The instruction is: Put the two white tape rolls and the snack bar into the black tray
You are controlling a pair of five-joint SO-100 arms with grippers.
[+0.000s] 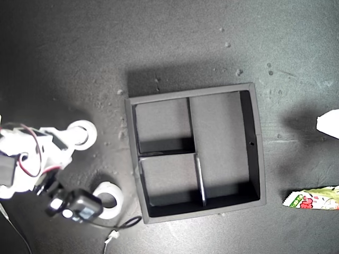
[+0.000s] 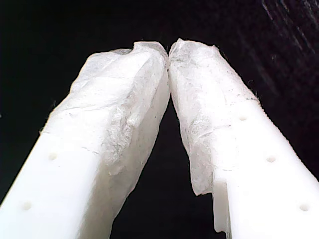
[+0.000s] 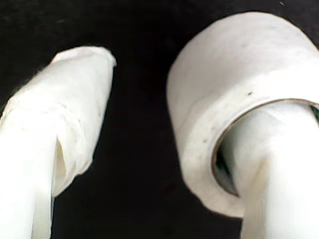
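Your second gripper [image 3: 149, 124] stands with fingers apart, one finger [image 3: 279, 164] threaded through a white tape roll [image 3: 224, 94]; your first gripper's [image 2: 169, 50] fingertips touch, holding nothing.

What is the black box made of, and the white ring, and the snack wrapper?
The black tray looks like hard matte plastic: dull, straight thin walls. The tape roll on one finger of my second gripper looks like papery white tape, with a slightly rough surface and a darker inner core. The snack bar wrapper seems thin shiny printed film, crimped at its end.
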